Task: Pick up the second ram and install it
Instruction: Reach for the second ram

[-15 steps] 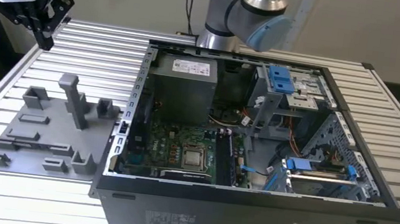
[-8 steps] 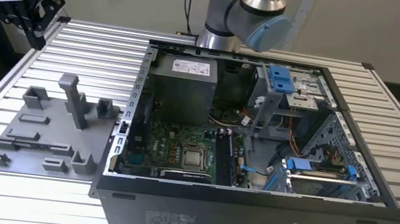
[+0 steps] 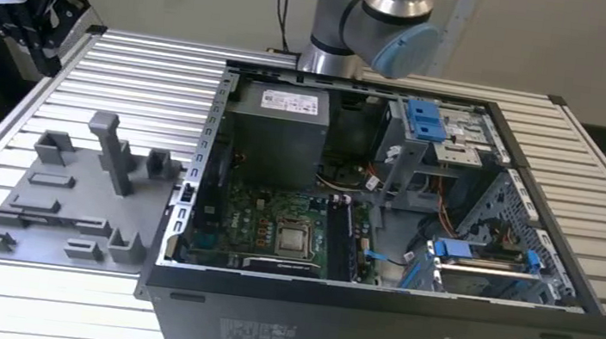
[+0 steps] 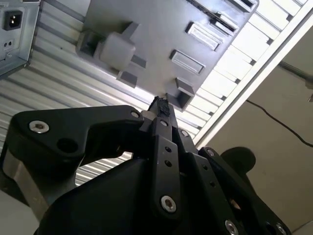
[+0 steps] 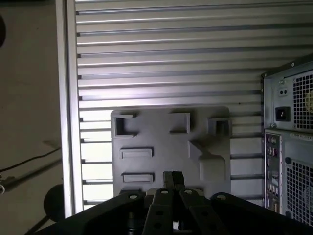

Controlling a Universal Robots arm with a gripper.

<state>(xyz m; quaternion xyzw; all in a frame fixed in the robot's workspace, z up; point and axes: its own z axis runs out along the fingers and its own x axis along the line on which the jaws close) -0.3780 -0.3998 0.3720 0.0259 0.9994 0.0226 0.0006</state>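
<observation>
In both wrist views my gripper (image 4: 160, 106) (image 5: 172, 178) is shut, its black fingertips pressed together with nothing between them. It hangs well above the grey fixture plate (image 5: 166, 139) (image 4: 156, 24), which has a thin dark strip standing in one pair of its holders. In the exterior view the plate (image 3: 71, 223) lies at the left, beside the open computer case (image 3: 376, 326). Slim long dark strips (image 3: 359, 233) stand on the motherboard next to the processor (image 3: 294, 240). I cannot tell whether one of them is the second ram.
The ribbed aluminium table (image 3: 153, 73) carries the plate and the case. The arm's grey and blue joint (image 3: 378, 31) rises behind the case. A black stand with cables (image 3: 11, 4) is at the exterior view's left. The case's rear panel (image 5: 291, 147) sits beside the plate.
</observation>
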